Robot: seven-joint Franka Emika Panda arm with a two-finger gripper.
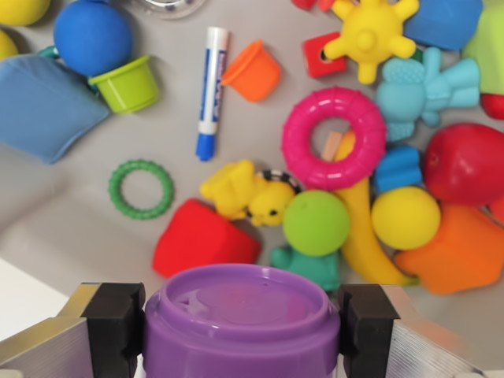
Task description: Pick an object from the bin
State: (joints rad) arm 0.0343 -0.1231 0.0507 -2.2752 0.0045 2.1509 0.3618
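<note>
Many soft and plastic toys lie scattered over the grey bin (71, 213) floor. Largest, a smooth purple cup (240, 323), round and glossy, sits clamped mouth-down between the tool's (240, 327) black pads (116, 323), raised above the heap. Lower down: a ribbed pink ring (293, 150), a green ball (316, 223), a knobbly green ring (141, 189).

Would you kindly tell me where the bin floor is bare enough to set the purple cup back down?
Bare floor: around the green ring, between the blue pouch, marker and red cup. The wrist view's right, around the pink ring, is crowded.
</note>
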